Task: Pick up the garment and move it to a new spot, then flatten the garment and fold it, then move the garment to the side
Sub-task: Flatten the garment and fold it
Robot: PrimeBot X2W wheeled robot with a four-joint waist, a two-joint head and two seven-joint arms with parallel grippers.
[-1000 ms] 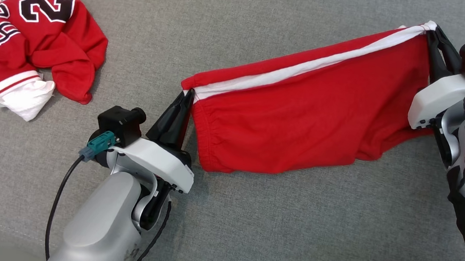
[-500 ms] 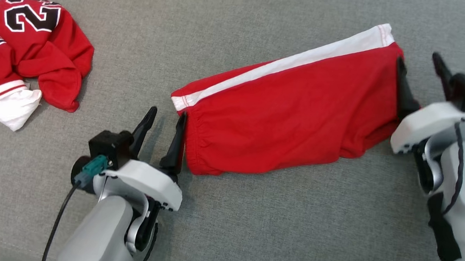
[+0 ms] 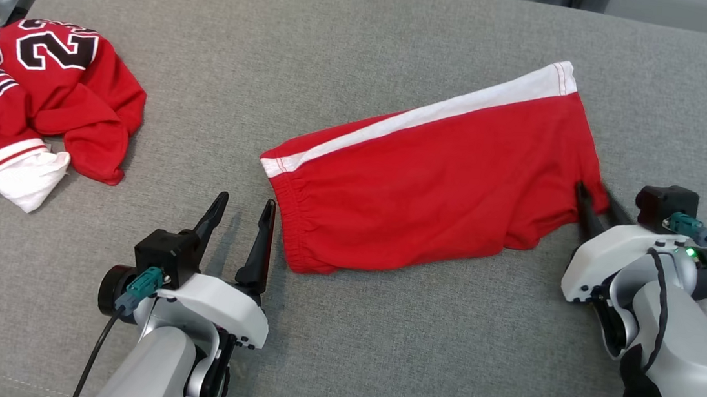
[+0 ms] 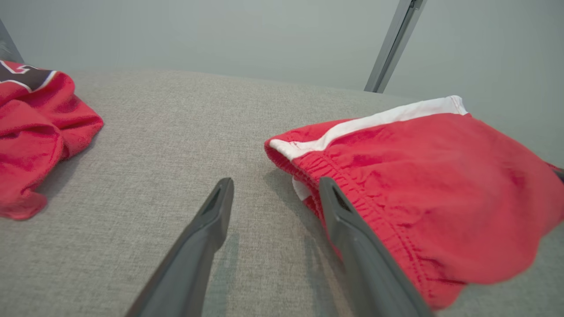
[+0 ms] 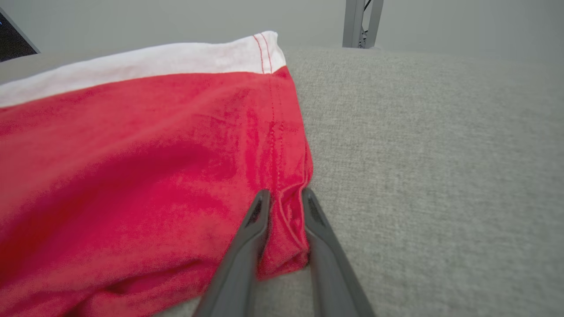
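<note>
Black fingers (image 5: 246, 237) of the right gripper (image 5: 284, 193) stand close together at the lower middle of the right wrist view. A raised ridge of the hem corner (image 5: 286, 220) is bunched between them, though whether they are clamped on the cloth, and how firmly, cannot be told. In the head view this gripper sits at the right edge of the red shorts (image 3: 432, 187), low against the leg opening. That is a sensible corner to seize for pulling the leg taut.

At the lower left of the head view, the left gripper (image 3: 246, 201) has its jaws spread wide and holds nothing. Its inner finger stands just beside the elastic waistband (image 3: 283, 218). The left wrist view shows that finger alongside the gathered edge with no cloth between the tips. It is probably parked there to take the waistband as the opposite anchor.

Between the two grippers, the shorts lie across the centre of the frame on the grey cushion (image 3: 368, 44). They slant from lower left to upper right, with the white stripe (image 3: 426, 115) along the upper edge. The lower edge sags and curls a little, so flattening looks unfinished, though one leg is already folded over the other.

Well apart, at the upper left of the frame, a crumpled red jersey (image 3: 46, 91) with black numerals lies untouched.
</note>
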